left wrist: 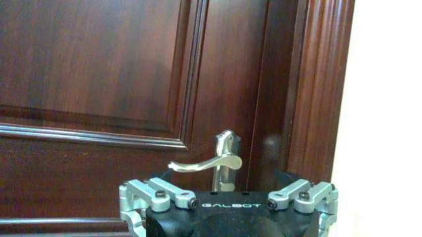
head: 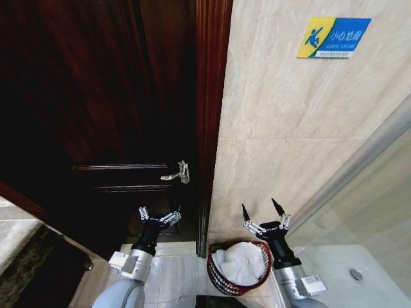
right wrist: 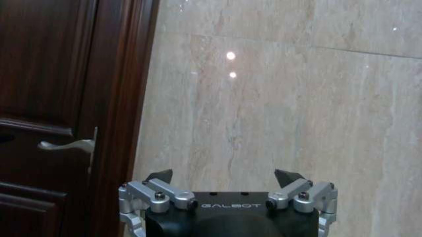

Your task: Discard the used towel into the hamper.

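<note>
Towel (head: 241, 262), white and crumpled, lies inside the wire hamper (head: 221, 280) at lower centre of the head view, apparently already discarded; the left gripper (head: 159, 214) and right gripper (head: 264, 210) hang spread and empty above. Left wrist view faces the door handle (left wrist: 205, 163). Right wrist view faces the marble wall (right wrist: 290, 98), likely withdrawn.

Silver arms; black "GALBOT"-marked end effector (head: 264, 216)

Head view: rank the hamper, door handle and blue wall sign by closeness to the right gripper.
From the right gripper:
1. Hamper, just below it on the floor, white towel inside.
2. Door handle, on the dark door towards its left.
3. Blue wall sign, high on the wall.
</note>
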Controlling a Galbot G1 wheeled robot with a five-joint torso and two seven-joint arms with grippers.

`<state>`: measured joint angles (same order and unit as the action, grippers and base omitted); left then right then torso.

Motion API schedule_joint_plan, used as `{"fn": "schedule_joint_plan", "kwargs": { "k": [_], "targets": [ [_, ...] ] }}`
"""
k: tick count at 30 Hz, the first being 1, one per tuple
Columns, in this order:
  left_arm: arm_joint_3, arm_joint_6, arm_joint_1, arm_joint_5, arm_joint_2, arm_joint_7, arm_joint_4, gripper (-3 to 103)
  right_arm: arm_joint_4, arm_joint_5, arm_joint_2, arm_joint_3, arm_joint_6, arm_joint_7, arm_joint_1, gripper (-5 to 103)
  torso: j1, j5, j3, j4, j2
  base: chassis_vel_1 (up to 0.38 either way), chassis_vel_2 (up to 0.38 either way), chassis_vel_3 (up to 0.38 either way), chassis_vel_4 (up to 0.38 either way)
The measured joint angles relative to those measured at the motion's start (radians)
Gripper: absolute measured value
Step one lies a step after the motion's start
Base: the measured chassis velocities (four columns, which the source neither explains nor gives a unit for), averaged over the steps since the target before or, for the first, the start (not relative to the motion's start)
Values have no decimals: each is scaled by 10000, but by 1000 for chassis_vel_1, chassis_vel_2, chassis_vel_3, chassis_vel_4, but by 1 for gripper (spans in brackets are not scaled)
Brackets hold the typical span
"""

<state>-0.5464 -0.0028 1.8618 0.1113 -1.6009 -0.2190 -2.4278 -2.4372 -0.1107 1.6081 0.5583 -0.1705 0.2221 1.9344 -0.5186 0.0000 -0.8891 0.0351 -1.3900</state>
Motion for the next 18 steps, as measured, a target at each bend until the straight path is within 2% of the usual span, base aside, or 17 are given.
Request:
{"fn": "schedule_joint_plan", "kwargs": {
  "k": [9, 18],
  "targets": [
    [0, 0, 1, 0, 0, 0, 0, 100, 6, 5, 0, 7, 0, -1, 3, 100, 15, 1, 5, -2, -7, 150, -151, -152, 141],
    [0, 0, 0, 0, 0, 0, 0, 100, 6, 9, 0, 7, -1, -1, -1, 100, -2, 0, 0, -1, 0, 11, -1, 0, 1]
  ]
}}
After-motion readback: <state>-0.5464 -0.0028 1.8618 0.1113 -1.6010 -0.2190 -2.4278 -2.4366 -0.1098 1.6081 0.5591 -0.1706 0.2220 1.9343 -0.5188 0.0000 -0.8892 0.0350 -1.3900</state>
